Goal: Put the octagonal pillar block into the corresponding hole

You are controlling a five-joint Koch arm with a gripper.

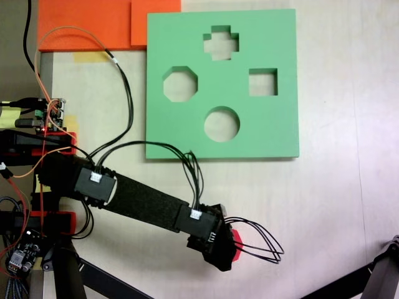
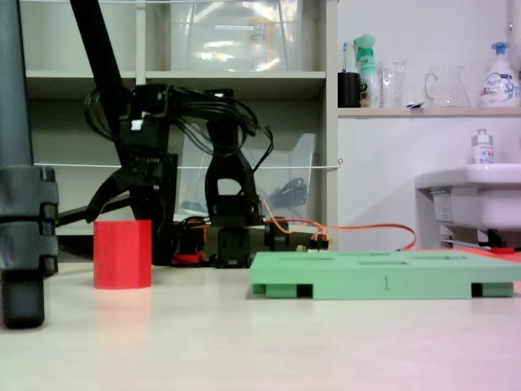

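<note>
The octagonal pillar block (image 2: 122, 254), a bright red prism, stands upright on the table to the left of the green board (image 2: 383, 275). From above, only a red sliver of the block (image 1: 236, 246) peeks out at the right of the black gripper (image 1: 227, 252). The gripper (image 2: 160, 240) hangs directly over and behind the block, reaching down close beside it. Its jaws are part open. The corresponding hole (image 1: 180, 84), an eight-sided cutout, lies in the left part of the green board (image 1: 274, 134), well apart from the block.
The board also has a cross cutout (image 1: 221, 42), a square cutout (image 1: 262, 82) and a round cutout (image 1: 222, 123). Orange foam sheets (image 1: 81, 25) lie at the top left. Black cables (image 1: 262, 246) loop off the wrist. Tripod legs (image 1: 380, 274) stand at the lower right.
</note>
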